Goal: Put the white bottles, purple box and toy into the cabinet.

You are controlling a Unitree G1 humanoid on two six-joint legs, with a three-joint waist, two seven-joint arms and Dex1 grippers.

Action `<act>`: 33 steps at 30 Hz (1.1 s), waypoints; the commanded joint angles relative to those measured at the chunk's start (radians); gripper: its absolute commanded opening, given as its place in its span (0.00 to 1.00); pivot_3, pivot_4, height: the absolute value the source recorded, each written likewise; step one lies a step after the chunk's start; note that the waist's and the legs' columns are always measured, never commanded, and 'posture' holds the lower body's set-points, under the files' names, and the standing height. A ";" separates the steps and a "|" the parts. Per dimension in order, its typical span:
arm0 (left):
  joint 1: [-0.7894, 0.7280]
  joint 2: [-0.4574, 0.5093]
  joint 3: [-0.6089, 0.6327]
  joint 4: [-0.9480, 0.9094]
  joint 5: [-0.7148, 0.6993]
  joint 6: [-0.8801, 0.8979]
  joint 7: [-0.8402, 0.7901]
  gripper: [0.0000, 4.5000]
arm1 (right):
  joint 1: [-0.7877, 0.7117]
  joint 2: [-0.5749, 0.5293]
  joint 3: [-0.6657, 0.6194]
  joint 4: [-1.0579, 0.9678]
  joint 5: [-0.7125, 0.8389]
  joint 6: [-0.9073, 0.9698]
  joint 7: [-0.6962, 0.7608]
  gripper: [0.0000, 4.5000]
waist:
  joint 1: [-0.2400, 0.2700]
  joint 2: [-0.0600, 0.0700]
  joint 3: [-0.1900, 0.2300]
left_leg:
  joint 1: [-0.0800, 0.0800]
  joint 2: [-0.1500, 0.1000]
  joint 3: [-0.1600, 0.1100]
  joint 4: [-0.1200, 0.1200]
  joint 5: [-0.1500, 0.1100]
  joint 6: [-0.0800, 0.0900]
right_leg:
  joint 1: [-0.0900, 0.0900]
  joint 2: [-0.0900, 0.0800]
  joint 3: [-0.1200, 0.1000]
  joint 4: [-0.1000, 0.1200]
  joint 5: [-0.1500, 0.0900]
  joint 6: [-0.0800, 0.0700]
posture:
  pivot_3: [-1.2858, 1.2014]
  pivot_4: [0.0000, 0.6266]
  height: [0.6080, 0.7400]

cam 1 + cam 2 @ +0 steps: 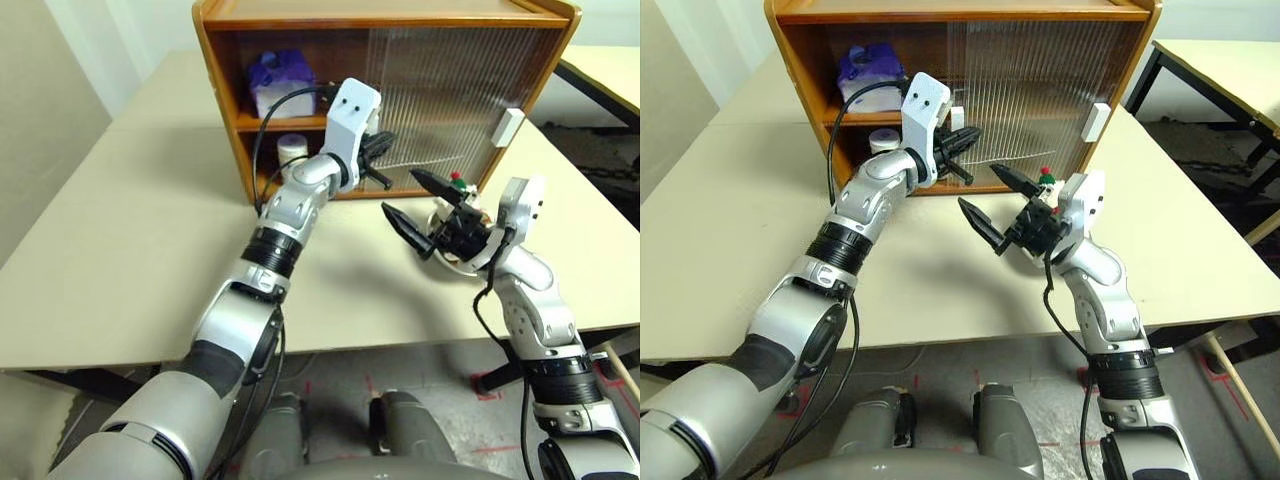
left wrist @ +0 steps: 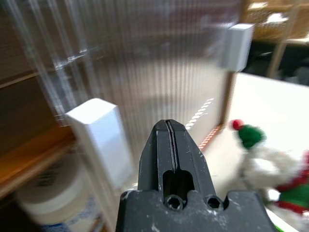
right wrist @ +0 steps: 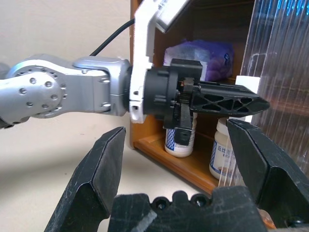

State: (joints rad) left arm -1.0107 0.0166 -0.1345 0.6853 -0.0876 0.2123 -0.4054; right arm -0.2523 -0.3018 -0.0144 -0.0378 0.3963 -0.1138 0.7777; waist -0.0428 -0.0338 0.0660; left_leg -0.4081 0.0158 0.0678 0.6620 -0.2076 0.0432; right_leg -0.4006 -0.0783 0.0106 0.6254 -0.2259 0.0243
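The left pincer (image 1: 380, 160), pressed together and empty, pointed at the cabinet (image 1: 540, 60)'s ribbed door. The toy (image 1: 458, 186) sat at its four o'clock, just behind the right pincer (image 1: 412, 200), whose fingers stood wide apart.

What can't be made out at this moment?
- Toy: in both eye views the right gripper hides most of it.
- White bottles: in the right wrist view the left gripper crosses one; the ribbed door blurs the other.
- Purple box: its marks are too small to read.
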 commanded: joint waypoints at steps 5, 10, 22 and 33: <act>-0.001 0.005 0.018 0.051 0.046 -0.027 0.068 0.00 | 0.018 -0.003 -0.006 -0.019 0.003 -0.010 0.000 1.00 | -0.001 0.000 0.000 | 0.000 0.000 0.000 0.000 0.000 0.000 | 0.000 0.000 0.000 0.000 0.000 0.000 | 0.49 0.00 1.00; 0.002 0.006 0.035 0.032 0.045 -0.010 0.103 0.00 | 0.015 -0.002 -0.002 -0.013 0.004 -0.010 0.006 1.00 | -0.008 0.000 0.000 | 0.000 0.000 0.000 0.000 0.000 0.000 | 0.000 0.000 0.000 0.000 0.000 0.000 | 0.49 0.00 1.00; 0.001 0.048 0.085 0.008 0.042 0.039 0.190 0.00 | 0.011 0.003 0.001 -0.003 0.002 -0.011 0.014 1.00 | -0.040 0.000 0.000 | 0.001 0.000 -0.001 0.000 0.000 0.000 | 0.000 0.000 0.000 0.001 0.003 -0.001 | 0.50 0.00 1.00; 0.020 0.117 0.095 -0.052 0.070 0.105 0.244 0.00 | 0.008 0.010 0.006 0.010 0.001 -0.014 0.021 1.00 | -0.052 0.000 0.000 | 0.002 0.001 -0.005 -0.002 0.000 0.000 | -0.001 0.002 -0.001 0.000 0.006 -0.012 | 0.51 0.00 1.00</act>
State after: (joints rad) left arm -1.0060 0.1073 -0.0581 0.6454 -0.0402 0.2983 -0.1952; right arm -0.2445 -0.2953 -0.0117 -0.0366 0.3962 -0.1138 0.7910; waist -0.0948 -0.0337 0.0664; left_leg -0.4058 0.0165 0.0628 0.6594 -0.2079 0.0427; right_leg -0.4013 -0.0763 0.0091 0.6257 -0.2188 0.0119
